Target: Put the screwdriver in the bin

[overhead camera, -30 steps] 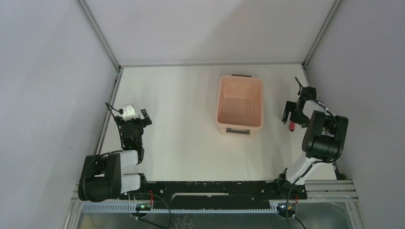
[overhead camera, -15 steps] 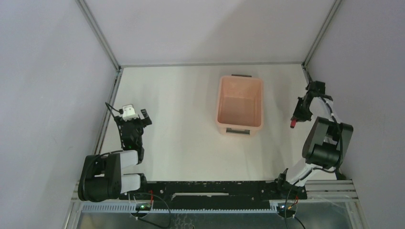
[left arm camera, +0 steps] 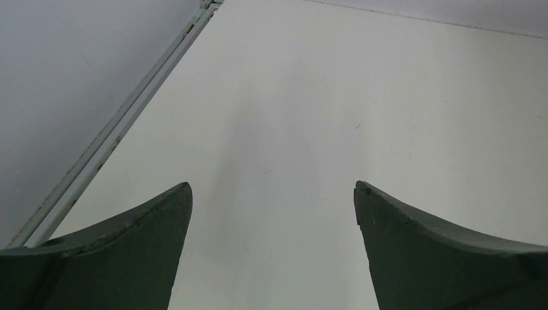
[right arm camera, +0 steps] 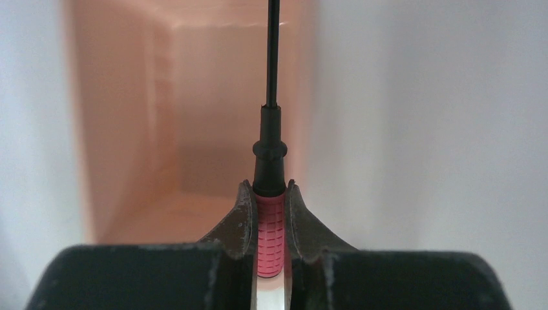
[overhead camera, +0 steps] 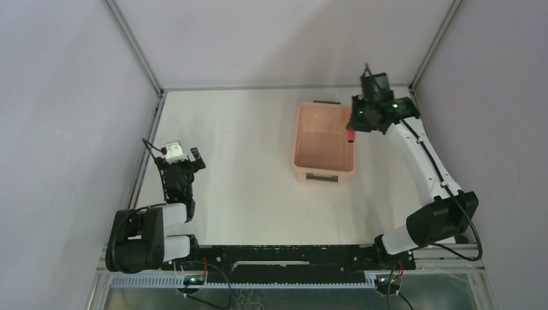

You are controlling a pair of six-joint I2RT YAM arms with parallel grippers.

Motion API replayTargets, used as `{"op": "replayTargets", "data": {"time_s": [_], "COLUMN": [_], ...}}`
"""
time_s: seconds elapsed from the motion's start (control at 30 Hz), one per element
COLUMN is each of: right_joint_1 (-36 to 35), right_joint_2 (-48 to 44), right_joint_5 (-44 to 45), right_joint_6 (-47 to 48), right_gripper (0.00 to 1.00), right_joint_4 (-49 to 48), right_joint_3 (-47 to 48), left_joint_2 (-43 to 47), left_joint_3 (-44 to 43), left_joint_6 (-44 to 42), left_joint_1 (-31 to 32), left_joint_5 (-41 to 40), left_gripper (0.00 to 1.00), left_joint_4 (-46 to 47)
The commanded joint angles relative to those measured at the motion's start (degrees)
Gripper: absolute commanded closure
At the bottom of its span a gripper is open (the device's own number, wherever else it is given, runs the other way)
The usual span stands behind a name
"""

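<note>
The right end effector [right arm camera: 270, 216] is clenched on the red handle of the screwdriver [right arm camera: 269, 152], held above the right edge of the bin [overhead camera: 323, 169] on the table [overhead camera: 239, 148]. The left end effector [left arm camera: 271, 213] is released, fingers wide apart, near the table's left side.

We found a plain white tabletop [overhead camera: 245, 161] boxed in by pale grey wall panels [overhead camera: 64, 97] on its left, right and far sides. Two aluminium posts [overhead camera: 132, 45] rose at a slant from the far corners, and a metal rail [overhead camera: 147, 145] ran along the table's left edge. At the near edge we saw a black crossbar [overhead camera: 284, 253], with a toothed grey strip [overhead camera: 271, 282] just below it and thin wires [overhead camera: 220, 276] looping across both.
</note>
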State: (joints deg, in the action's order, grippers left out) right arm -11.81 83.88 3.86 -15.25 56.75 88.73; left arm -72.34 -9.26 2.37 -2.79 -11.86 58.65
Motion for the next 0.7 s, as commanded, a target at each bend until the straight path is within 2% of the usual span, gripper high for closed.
{"op": "replayTargets", "data": {"time_s": [0.0,0.23,0.47,0.6,0.67], "right_joint_1": [-8.2,-15.3,-16.6,-16.8,-16.8], "right_joint_2": [3.9,14.9,22.6,26.6,27.9], "right_joint_5": [2.6,3.8,4.3,3.7,3.4], "right_joint_6": [-4.7,-9.3,-14.5,-15.8,-15.9], "right_gripper": [0.99,0.98,0.88,0.76,0.73], "right_joint_4": [2.4,-2.5,-9.6,-12.9,-14.1], "right_joint_3": [6.2,8.3,1.0,-2.3,-3.5], "left_joint_2": [0.3,0.3,0.3,0.3,0.3], "left_joint_3": [-1.9,-1.9,-1.8,-1.9,-1.8], "left_joint_6": [-1.1,-1.1,-1.1,-1.1,-1.1], "left_joint_1": [0.1,0.1,0.1,0.1,0.1], "left_joint_5": [-0.5,-0.4,-0.4,-0.5,-0.5], "left_gripper": [0.0,0.0,0.0,0.0,0.0], "left_joint_4": [1.6,1.6,1.6,1.6,1.6]}}
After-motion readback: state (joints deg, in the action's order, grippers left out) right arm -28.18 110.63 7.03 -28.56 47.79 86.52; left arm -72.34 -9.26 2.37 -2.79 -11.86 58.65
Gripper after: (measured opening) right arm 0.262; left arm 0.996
